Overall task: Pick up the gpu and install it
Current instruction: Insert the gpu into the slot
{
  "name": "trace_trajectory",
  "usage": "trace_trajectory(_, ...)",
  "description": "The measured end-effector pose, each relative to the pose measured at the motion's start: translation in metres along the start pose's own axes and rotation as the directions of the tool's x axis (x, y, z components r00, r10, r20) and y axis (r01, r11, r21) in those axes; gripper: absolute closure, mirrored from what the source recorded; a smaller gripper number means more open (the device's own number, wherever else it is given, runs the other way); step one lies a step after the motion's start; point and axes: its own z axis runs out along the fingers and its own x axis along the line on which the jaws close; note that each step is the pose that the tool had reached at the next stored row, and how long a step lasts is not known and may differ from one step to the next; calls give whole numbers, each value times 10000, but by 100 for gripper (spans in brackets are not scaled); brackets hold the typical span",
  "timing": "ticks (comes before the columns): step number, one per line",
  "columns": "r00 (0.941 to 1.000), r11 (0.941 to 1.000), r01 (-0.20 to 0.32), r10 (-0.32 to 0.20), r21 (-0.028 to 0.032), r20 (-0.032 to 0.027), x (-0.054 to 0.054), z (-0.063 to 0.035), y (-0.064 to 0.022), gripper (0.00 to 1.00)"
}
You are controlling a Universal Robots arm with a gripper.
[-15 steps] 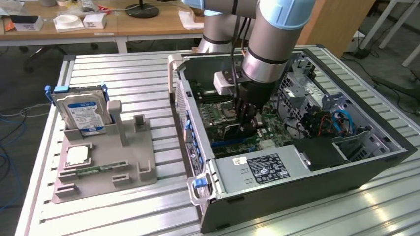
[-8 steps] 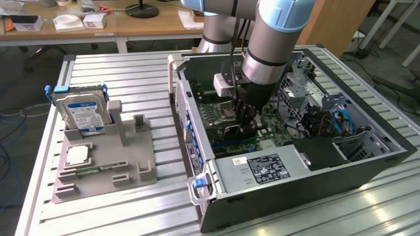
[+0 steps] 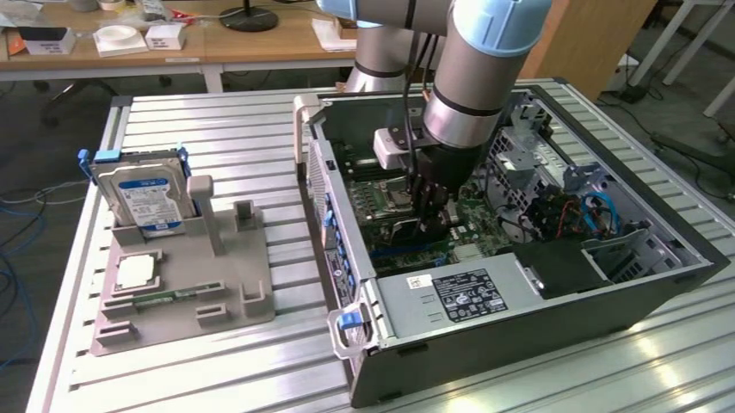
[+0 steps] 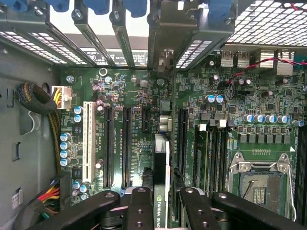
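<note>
The tool (image 4: 160, 201) is closed partway on the gpu (image 4: 161, 172), gripping it edge-on between the black fingers (image 4: 139, 206); the card hangs inside the open case (image 3: 643, 284), just above the board (image 4: 129, 91) and seemingly in line with a slot, though contact is hard to judge; beyond, on the surface (image 3: 206, 120), a grey holder (image 3: 230, 292) carries a drive (image 3: 144, 198).

hard drive (image 3: 140, 198) upright in grey holder (image 3: 230, 292) | power supply (image 3: 460, 297) | motherboard (image 4: 134, 120)
</note>
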Motion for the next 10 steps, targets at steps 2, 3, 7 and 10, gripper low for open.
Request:
trace_trajectory(2, 10000, 10000, 0, 0, 0, 0, 0, 0, 0, 74)
trace_trajectory(3, 10000, 10000, 0, 0, 0, 0, 0, 1, 0, 74)
trace_trajectory(7, 10000, 10000, 0, 0, -2, -3, 2, 36, -1, 74)
trace_trajectory(10, 10000, 10000, 0, 0, -2, -4, 2, 38, -1, 74)
